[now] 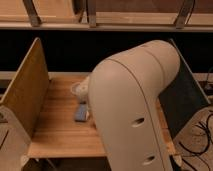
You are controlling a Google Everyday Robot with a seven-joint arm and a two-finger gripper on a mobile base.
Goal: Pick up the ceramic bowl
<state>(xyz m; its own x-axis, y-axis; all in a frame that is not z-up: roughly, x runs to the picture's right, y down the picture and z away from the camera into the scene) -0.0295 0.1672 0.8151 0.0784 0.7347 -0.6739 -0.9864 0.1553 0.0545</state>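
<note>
The arm point(132, 105) hides the gripper and ceramic bowl; grip state cannot be told. Descent should avoid the cup point(78, 91).

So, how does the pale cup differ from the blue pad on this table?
The cup is whitish and round; the pad is blue-grey and rectangular. The cup stands upright; the pad lies flat. The cup sits farther back than the pad. Both rest on the wooden table, beside the arm. The claw is not in view.
</note>
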